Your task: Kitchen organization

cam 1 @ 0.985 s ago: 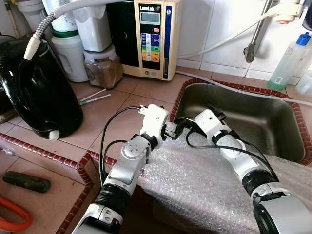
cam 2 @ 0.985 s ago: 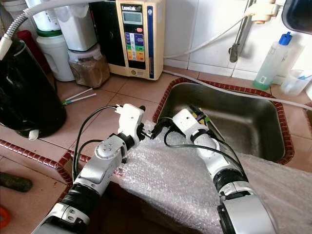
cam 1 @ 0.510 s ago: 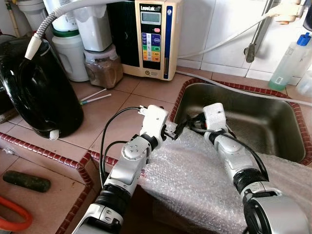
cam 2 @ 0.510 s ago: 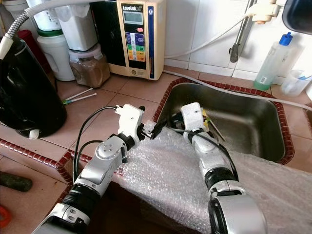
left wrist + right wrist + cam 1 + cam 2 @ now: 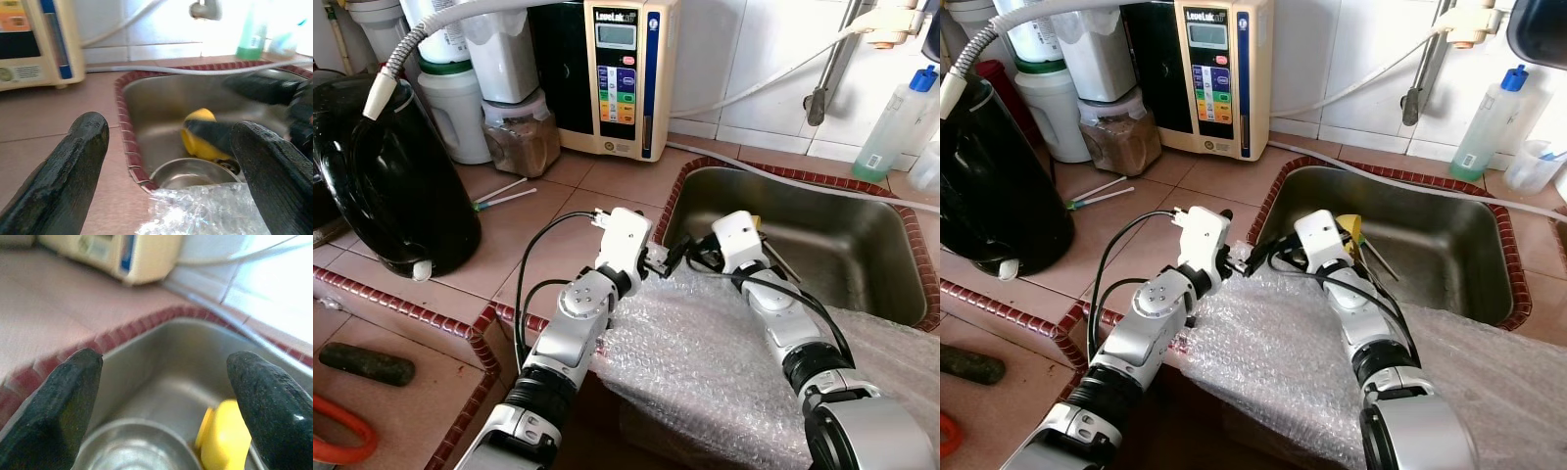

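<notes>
Right gripper point(image 5: 161, 396): fingers spread wide, nothing between them. In the right wrist view the opening frames the far left corner of the sink point(image 5: 161, 362), with a steel bowl point(image 5: 132, 450) at the lower centre of the frame and a yellow object point(image 5: 225, 443) at lower right.

Left gripper point(image 5: 171, 166): fingers also spread wide and empty. In the left wrist view it hovers over the sink edge; the steel bowl sits at lower centre, the yellow object just above it, and a corner of bubble wrap point(image 5: 205, 213) along the bottom edge.

In the left eye view both grippers meet at centre frame over the near left corner of the sink, above the bubble wrap draped across the counter front.

Judged step: reach into the sink for the bowl or the yellow object.

Procedure:
- Commit one gripper only; hold the other clear, since the two stand close together.
- Lower the open fingers past the tiled rim before closing.
- Straddle the bowl rim squarely; thin steel may slip.
- Avoid snagging the bubble wrap
</notes>
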Controlling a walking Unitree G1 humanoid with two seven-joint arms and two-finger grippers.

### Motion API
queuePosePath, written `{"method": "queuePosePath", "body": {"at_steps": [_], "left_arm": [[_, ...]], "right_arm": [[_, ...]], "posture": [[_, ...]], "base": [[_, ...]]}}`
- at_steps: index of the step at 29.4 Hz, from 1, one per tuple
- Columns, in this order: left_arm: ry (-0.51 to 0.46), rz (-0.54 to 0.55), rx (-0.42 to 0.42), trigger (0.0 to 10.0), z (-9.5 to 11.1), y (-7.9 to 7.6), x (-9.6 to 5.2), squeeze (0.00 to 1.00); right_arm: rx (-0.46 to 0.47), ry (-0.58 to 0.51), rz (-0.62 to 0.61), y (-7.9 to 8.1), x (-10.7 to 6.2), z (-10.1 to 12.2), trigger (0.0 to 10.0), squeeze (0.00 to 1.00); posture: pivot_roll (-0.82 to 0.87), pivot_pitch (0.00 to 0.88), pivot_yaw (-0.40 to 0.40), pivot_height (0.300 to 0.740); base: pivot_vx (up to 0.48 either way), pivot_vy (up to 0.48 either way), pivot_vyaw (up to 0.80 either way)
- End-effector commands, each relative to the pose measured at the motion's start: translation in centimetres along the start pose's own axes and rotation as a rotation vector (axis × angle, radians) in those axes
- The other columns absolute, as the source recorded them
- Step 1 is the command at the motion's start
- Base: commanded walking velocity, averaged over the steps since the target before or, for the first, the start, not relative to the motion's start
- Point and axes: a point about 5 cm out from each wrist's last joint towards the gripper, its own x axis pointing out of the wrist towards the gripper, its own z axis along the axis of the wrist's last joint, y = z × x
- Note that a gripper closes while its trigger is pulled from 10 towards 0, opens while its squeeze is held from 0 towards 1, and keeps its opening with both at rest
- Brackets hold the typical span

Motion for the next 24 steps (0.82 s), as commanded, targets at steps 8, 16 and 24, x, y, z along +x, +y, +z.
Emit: {"method": "queuePosePath", "body": {"at_steps": [8, 16, 24], "left_arm": [[-0.069, 0.230, 0.087, 10.0, 1.9, 2.9, -0.7, 0.00], [-0.085, 0.289, 0.117, 10.0, 2.3, 3.5, -1.5, 0.00], [-0.097, 0.299, 0.079, 10.0, 3.4, 4.9, -3.4, 0.00]], "right_arm": [[-0.020, -0.242, -0.149, -2.6, -1.4, 3.6, 10.0, 0.00], [-0.036, -0.276, -0.175, -3.8, -2.8, 4.1, 10.0, 0.00], [-0.090, -0.293, -0.141, -4.6, -5.0, 5.9, 10.0, 0.00]], "posture": [[0.03, 0.000, 0.020, 0.740], [0.01, 0.000, 0.025, 0.740], [-0.01, 0.000, 0.029, 0.740]], "base": [[0.000, 0.000, 0.00], [0.000, 0.000, 0.00], [0.000, 0.000, 0.00]]}}
